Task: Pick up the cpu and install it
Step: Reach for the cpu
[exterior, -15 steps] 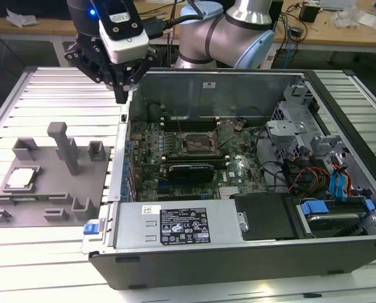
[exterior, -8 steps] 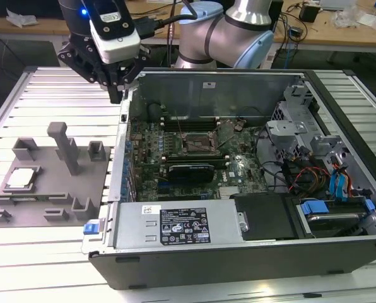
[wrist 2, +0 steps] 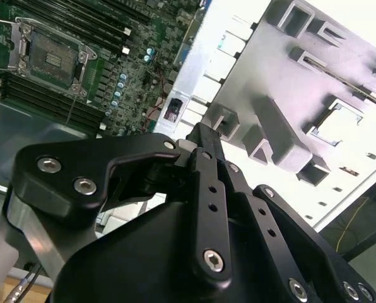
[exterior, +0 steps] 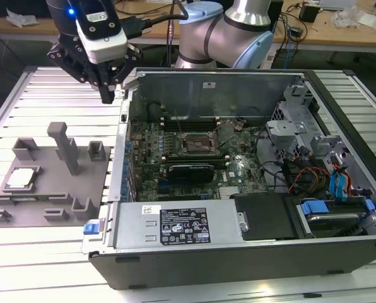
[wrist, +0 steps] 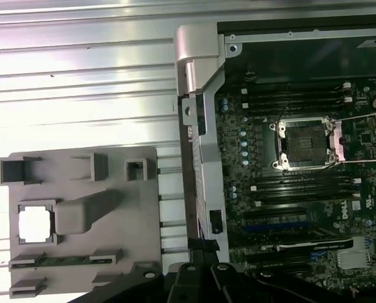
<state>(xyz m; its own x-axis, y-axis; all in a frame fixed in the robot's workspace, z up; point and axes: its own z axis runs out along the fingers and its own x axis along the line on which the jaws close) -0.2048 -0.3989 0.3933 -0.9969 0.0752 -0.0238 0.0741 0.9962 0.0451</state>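
Black hand (exterior: 106, 96) pressed together, empty, hanging beside one edge of the grey plastic fixture plate (exterior: 55, 184). Small silvery square cpu (exterior: 21, 178) seated in a pocket at the plate's opposite side. Probably best: spread first, centre squarely over the chip, descend level.

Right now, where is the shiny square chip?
The small silvery square cpu sits in the grey plastic fixture, at the exterior view's left, beside the computer case.

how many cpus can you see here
1. The cpu lies in a square pocket of the grey fixture, at the exterior view's left. The motherboard's socket stands open and empty. Parts of the case are out of sight, so another could be hidden.
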